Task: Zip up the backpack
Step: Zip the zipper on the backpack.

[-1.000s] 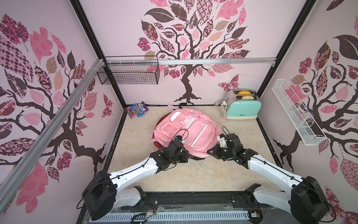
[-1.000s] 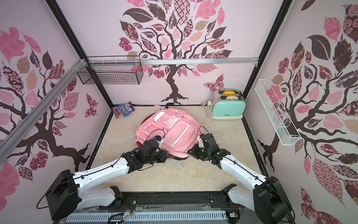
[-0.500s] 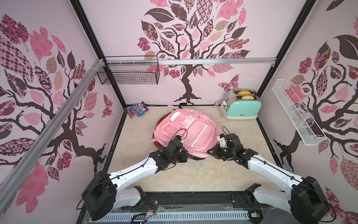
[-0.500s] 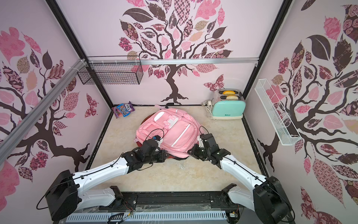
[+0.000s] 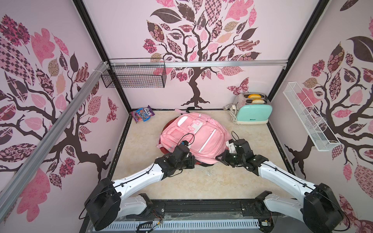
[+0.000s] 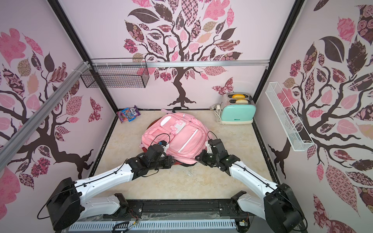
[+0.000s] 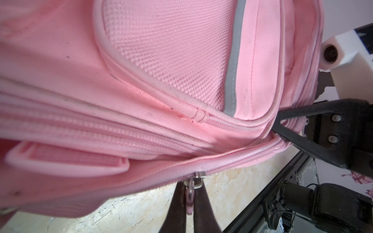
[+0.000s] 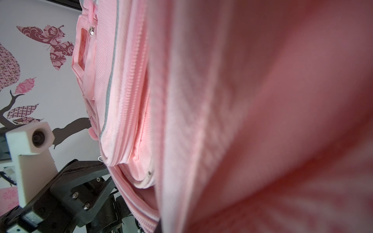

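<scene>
The pink backpack (image 5: pixel 193 137) (image 6: pixel 175 137) lies flat on the beige floor in both top views. At its near edge my left gripper (image 5: pixel 191 161) (image 7: pixel 189 201) is shut on the pink zipper pull (image 7: pixel 189 193). That pull hangs from the metal slider (image 7: pixel 198 177) on the lowest zipper track. My right gripper (image 5: pixel 219 158) (image 7: pixel 275 125) pinches the bag's near right corner, shut on its fabric beside the same track. In the right wrist view, blurred pink fabric (image 8: pixel 242 121) hides that gripper's own jaws.
A mint toaster (image 5: pixel 253 113) with its cord stands at the back right. A candy bag (image 5: pixel 143 114) leans in the back left corner. A black wire basket (image 5: pixel 134 75) and a white wire rack (image 5: pixel 308 115) hang on the walls.
</scene>
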